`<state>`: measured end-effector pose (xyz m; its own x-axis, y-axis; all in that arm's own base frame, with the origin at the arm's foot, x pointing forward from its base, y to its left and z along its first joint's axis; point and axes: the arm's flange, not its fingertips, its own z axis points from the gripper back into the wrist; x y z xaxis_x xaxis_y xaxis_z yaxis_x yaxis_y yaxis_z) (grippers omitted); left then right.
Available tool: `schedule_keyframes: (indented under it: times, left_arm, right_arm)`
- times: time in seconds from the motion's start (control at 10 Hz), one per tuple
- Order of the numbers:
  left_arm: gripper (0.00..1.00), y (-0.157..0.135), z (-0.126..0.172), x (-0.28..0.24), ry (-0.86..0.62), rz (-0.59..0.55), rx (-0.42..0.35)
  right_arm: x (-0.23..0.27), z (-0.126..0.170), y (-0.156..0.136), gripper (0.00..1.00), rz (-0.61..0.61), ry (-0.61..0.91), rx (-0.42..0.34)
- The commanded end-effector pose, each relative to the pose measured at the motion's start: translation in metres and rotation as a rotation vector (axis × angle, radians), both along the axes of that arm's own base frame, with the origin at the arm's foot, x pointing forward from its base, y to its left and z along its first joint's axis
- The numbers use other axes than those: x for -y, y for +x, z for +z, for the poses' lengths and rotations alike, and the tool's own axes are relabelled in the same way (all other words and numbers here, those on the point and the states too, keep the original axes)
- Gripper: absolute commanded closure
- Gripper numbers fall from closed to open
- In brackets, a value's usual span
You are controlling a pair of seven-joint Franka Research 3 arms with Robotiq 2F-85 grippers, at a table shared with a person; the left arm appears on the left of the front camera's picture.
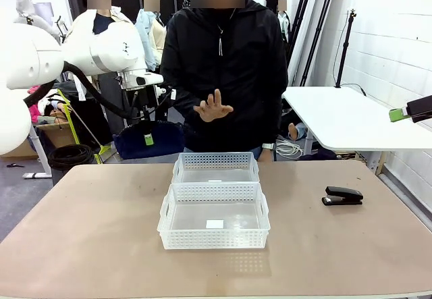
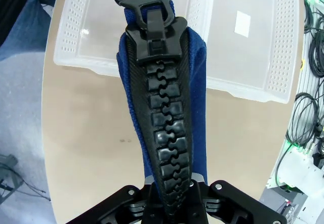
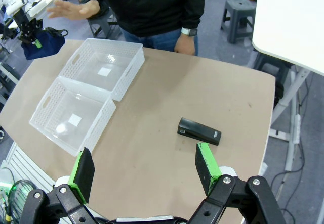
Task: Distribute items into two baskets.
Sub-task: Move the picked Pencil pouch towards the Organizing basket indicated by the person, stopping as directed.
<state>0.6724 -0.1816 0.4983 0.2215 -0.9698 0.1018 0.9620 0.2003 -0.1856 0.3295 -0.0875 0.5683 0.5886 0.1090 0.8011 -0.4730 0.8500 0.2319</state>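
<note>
Navy-blue fabric zip pouch (image 1: 158, 144) hangs clamped in the left tool (image 2: 172, 206) by the surface's far-left corner. Best to align it lengthwise over the white lattice plastic basket (image 1: 216, 158) at the far edge. Right tool (image 3: 145, 169) gapes empty.

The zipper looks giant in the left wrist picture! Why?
Left wrist view: the pouch hangs from the shut left gripper, right against the wide-angle lens, so its zipper swells; front view: the pouch looks ordinary, no bigger than a basket.

white left arm (image 1: 101, 39), black cable (image 1: 93, 91), black right gripper (image 3: 144, 158), green pads (image 3: 207, 163), person's black zip jacket (image 1: 229, 69), silver wristwatch (image 3: 189, 31)
</note>
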Motion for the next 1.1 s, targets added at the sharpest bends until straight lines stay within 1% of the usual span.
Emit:
schedule_keyframes:
  times: [0.0, 0.1, 0.3, 0.4, 0.6, 0.7, 1.0]
  left_arm:
    - [1.00, 0.012, 0.007, 0.002, 0.002, -0.033, -0.011]
    - [1.00, 0.009, 0.004, 0.004, 0.014, -0.038, -0.028]
    - [1.00, -0.003, 0.012, -0.009, 0.012, -0.024, -0.012]
    - [1.00, -0.008, 0.011, -0.016, 0.032, -0.018, -0.021]
    - [1.00, -0.022, 0.017, -0.029, 0.008, -0.026, -0.046]
    - [1.00, -0.032, 0.017, -0.036, 0.018, -0.029, -0.039]
    - [1.00, -0.042, 0.019, -0.050, 0.003, -0.025, -0.036]
  right_arm:
    - [-0.001, -0.001, 0.001, 0.00, 0.007, 0.008, -0.003]
    - [-0.001, -0.001, 0.001, 0.00, 0.007, 0.008, -0.003]
    - [-0.001, -0.001, 0.001, 0.00, 0.007, 0.008, -0.003]
    - [-0.001, -0.001, 0.001, 0.00, 0.007, 0.008, -0.003]
    - [-0.001, -0.001, 0.001, 0.00, 0.007, 0.008, -0.003]
    - [-0.001, -0.001, 0.001, 0.00, 0.007, 0.008, -0.003]
    - [-0.001, -0.001, 0.001, 0.00, 0.007, 0.008, -0.003]
